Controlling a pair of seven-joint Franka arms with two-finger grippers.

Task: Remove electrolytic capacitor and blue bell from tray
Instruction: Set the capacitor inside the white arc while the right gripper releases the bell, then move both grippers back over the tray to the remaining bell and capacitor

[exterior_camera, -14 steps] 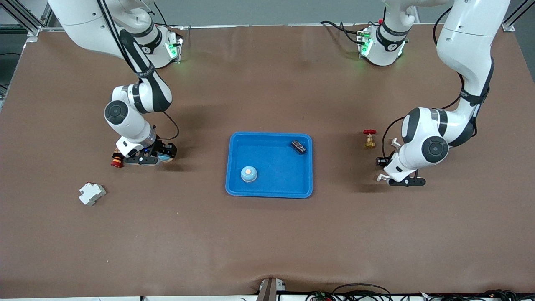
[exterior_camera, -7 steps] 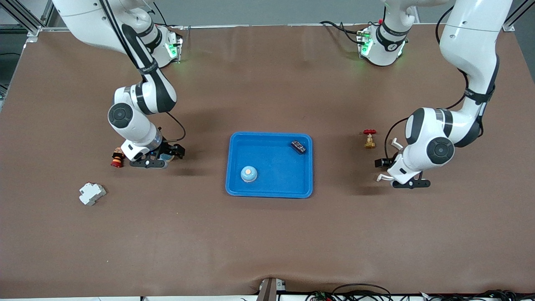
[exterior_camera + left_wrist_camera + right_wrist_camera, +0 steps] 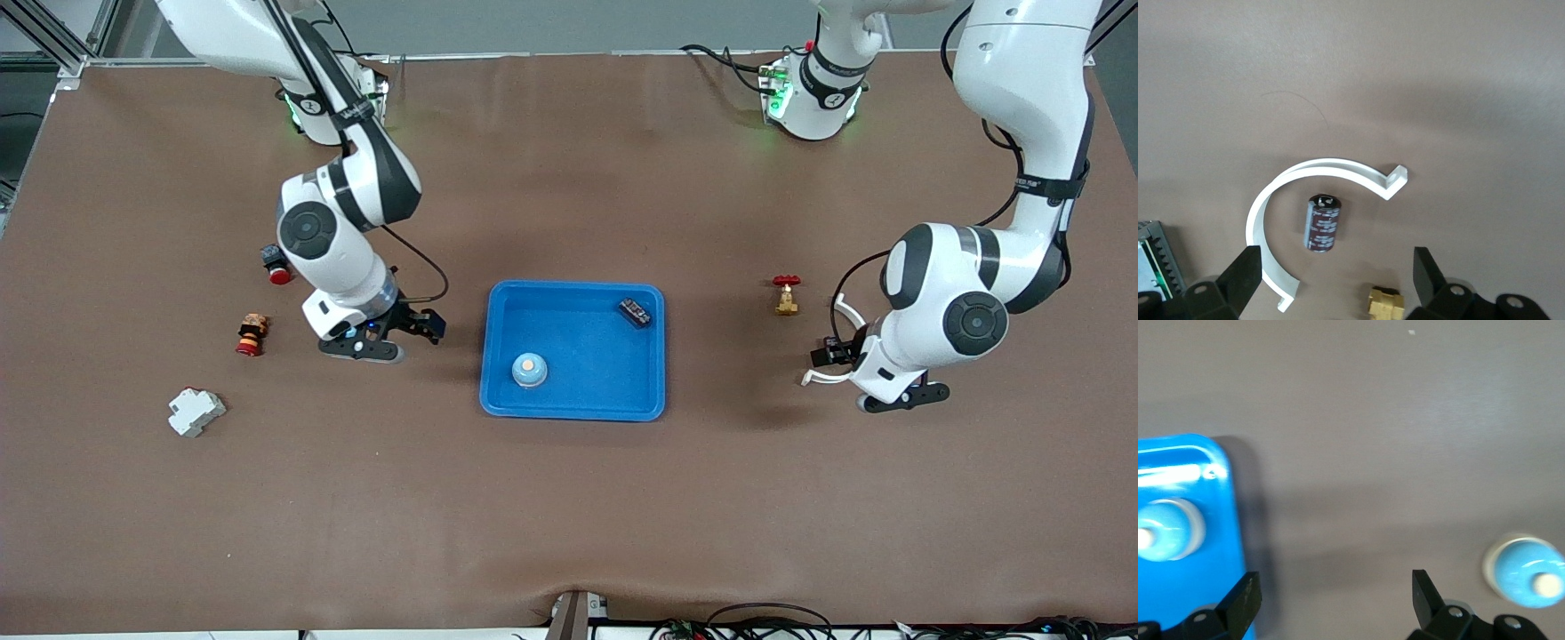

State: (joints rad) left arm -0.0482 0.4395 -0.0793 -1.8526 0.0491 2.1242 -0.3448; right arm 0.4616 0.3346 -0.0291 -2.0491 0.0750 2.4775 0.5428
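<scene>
A blue tray (image 3: pixel 573 286) in the middle of the table holds a blue bell (image 3: pixel 529 369) and a dark capacitor (image 3: pixel 635 312). My right gripper (image 3: pixel 382 338) hangs open and empty over bare table beside the tray, at the right arm's end. In the right wrist view (image 3: pixel 1335 593) a second blue bell (image 3: pixel 1525 572) stands on the table, on the gripper's side away from the tray (image 3: pixel 1211 520). My left gripper (image 3: pixel 867 382) is open and empty. In the left wrist view (image 3: pixel 1336 280) a second dark capacitor (image 3: pixel 1323 223) lies inside a white C-shaped clip (image 3: pixel 1331 167).
A brass valve with a red handle (image 3: pixel 786 295) stands between the tray and the left gripper. A red button (image 3: pixel 278 267), a red and yellow stacked part (image 3: pixel 251 333) and a white breaker (image 3: pixel 196 411) lie toward the right arm's end.
My right gripper has moved from over the table bell toward the tray, uncovering the red button. My left arm has drifted toward its own end of the table.
</scene>
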